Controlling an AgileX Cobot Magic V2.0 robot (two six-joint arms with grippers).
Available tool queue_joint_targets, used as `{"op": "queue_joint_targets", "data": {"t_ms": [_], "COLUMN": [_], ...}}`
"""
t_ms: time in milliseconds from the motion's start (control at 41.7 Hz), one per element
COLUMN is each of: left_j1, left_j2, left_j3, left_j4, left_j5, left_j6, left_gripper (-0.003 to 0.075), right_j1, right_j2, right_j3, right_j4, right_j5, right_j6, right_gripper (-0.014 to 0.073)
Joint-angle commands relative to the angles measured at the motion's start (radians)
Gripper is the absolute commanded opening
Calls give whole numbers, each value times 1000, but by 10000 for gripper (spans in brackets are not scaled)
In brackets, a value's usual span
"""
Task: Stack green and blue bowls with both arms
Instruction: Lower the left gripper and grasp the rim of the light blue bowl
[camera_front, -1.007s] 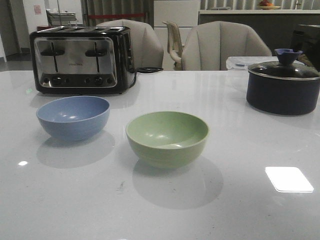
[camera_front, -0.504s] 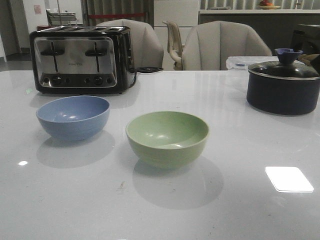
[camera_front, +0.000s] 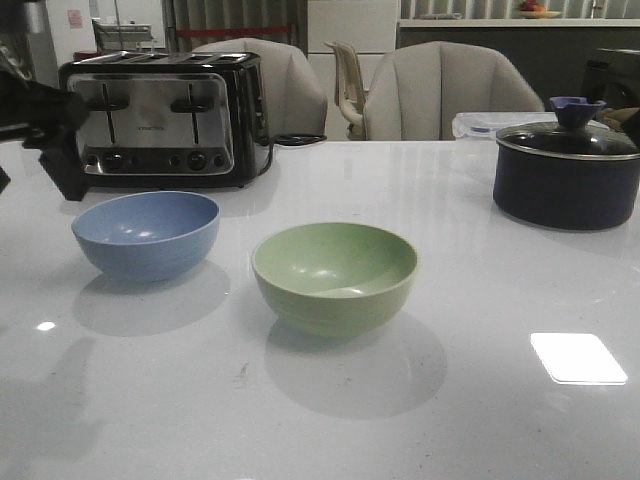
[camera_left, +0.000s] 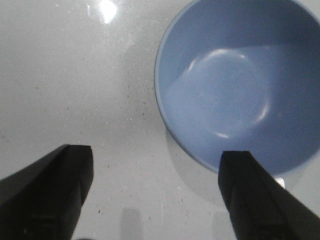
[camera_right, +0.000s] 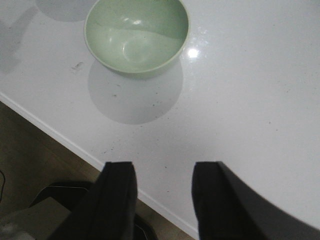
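The dusty blue bowl (camera_front: 146, 233) stands upright at the left of the white table, in front of the toaster. The sage green bowl (camera_front: 334, 275) stands upright near the middle, apart from it. My left gripper (camera_front: 35, 183) hangs above the table just left of and behind the blue bowl. In the left wrist view it (camera_left: 155, 154) is open and empty, with the blue bowl (camera_left: 235, 85) beside one finger. My right gripper (camera_right: 163, 167) is open and empty over the table's front edge, well short of the green bowl (camera_right: 136, 35). It is out of the front view.
A black-and-steel toaster (camera_front: 165, 118) stands at the back left. A dark lidded pot (camera_front: 565, 170) stands at the back right, with a clear container (camera_front: 480, 125) behind it. Chairs stand beyond the table. The table's front edge (camera_right: 75, 145) shows in the right wrist view.
My left arm has come into the front view at the far left, beside the blue bowl. Both bowls stay where they were.
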Motion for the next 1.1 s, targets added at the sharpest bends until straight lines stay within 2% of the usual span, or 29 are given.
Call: {"op": "queue_joint_targets", "data": {"t_ms": [0,312,408,576,816,1079], "left_j1": [-7,-7,-7,-7,-7,-4], "left_j2": [34,186,197,197,199,182], "left_j3": [-85,-183,-195,-195,-195,-259], "left_j4": [-13,-62,-74,-74,-72,-70], "left_j5": [-48,-100,-115,-100,-67,68], "left_j6": [-1,-1,-1,-1,-1,-1], "left_gripper": [572,552,484,305,101,102], "right_j1": [-1,-1,-1,-1,-1,-1], "right_j2": [-15,-15,-15,-15,-15,-15], "right_j3": [-28,-28,-28,-28,-28,-28], "right_j4": [-1,-1,-1,-1,-1,-1], "right_j5": [-52,-52,-52,-52,-52,-52], "right_j6": [-8,-8,-8,-8,-8,-8], "right_gripper": [400,400,400,400,400,400]}}
